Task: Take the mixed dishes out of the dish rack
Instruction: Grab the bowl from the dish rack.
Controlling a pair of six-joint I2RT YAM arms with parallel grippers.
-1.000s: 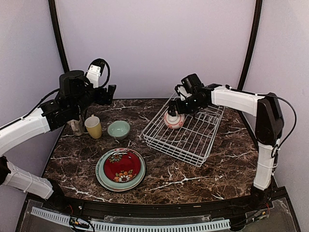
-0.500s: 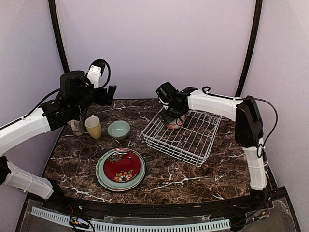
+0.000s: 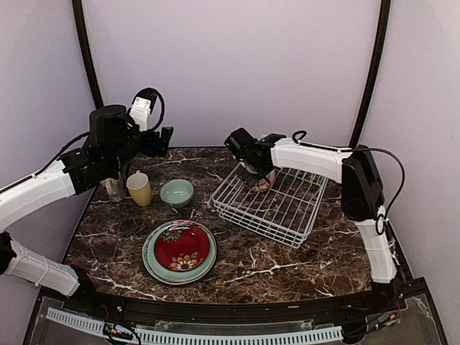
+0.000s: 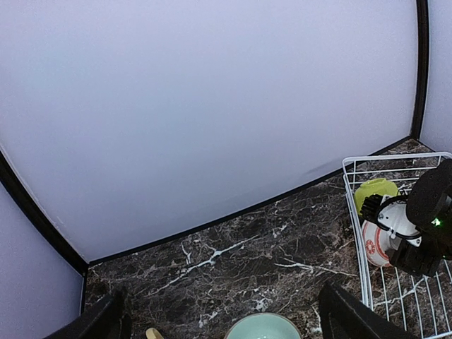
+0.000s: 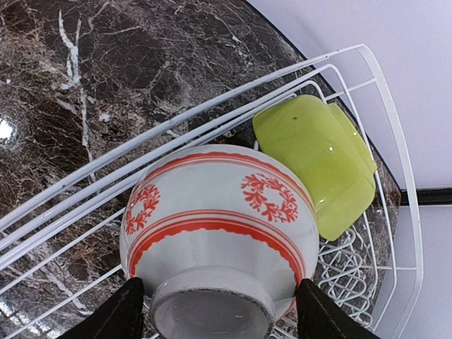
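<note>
The white wire dish rack [image 3: 277, 205] stands at the right. In its far left corner a pink-striped bowl [image 5: 219, 212] lies tilted, foot toward the camera, next to a lime bowl [image 5: 318, 159]. My right gripper [image 5: 222, 311] is open, with a finger on each side of the striped bowl's lower body; in the top view the gripper [image 3: 253, 171] covers most of the bowl. My left gripper [image 3: 164, 141] is open and empty, held high above the back left of the table. Below it stand a yellow mug [image 3: 139, 188] and a mint bowl [image 3: 177, 192].
A red floral plate [image 3: 181, 246] lies on a pale-green plate [image 3: 152, 260] at the front left. A clear glass cup stands just left of the yellow mug. The left wrist view shows the rack's corner [image 4: 357, 212] with both bowls and the right gripper.
My right arm has turned and lowered its gripper and now straddles the striped bowl from the far left corner. The left arm has not moved.
</note>
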